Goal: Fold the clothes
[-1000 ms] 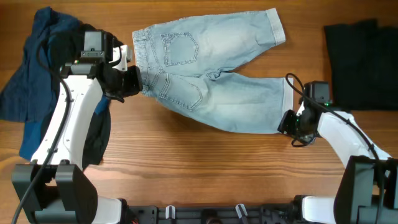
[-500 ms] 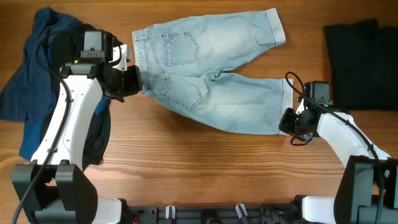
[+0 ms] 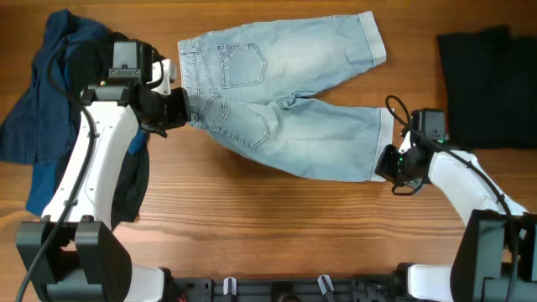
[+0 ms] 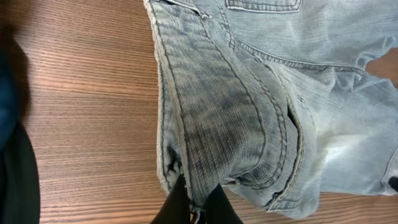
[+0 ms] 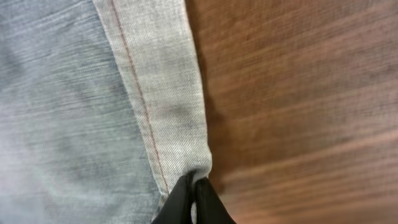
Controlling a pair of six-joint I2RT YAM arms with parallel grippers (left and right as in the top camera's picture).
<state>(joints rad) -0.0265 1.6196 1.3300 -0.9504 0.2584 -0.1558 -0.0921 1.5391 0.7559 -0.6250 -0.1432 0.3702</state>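
Left edge of the worktop (image 3: 252, 226): a royal-blue garment (image 3: 42, 101) is lying crumpled, with a black one (image 3: 134, 184) showing beside it. Neither is being handled (the left arm is reaching over them).

Left gripper (image 3: 186, 107): it is pinching tight on the waistband (image 4: 186, 124) of the denim shorts (image 3: 294, 101), at the near end of the band. In the left wrist view the fingers are meeting on a bunched fold of denim with no gap showing.

Middle: the shorts are lying back-pockets-up, far of centre. The waistband is pointing to the left edge and both legs are running right. One leg is reaching along the far edge, and the other is slanting toward the worktop's middle.

Right gripper (image 3: 382, 166): it is clamping down on the near corner of the slanting leg's hem (image 5: 161, 93), fingers fully together on the cloth.

Right edge: a dark folded garment (image 3: 487, 88) is sitting well apart from the shorts.

Step in hand, as I am reading it: the grasp for straightening the near leg, with both ends of it now being held.

Next move is probably calling for the right arm to straighten the near leg and then let go, with the left arm keeping hold of the waistband. That means keeping the denim taut between them and low enough not to be dragging the far leg out of line.
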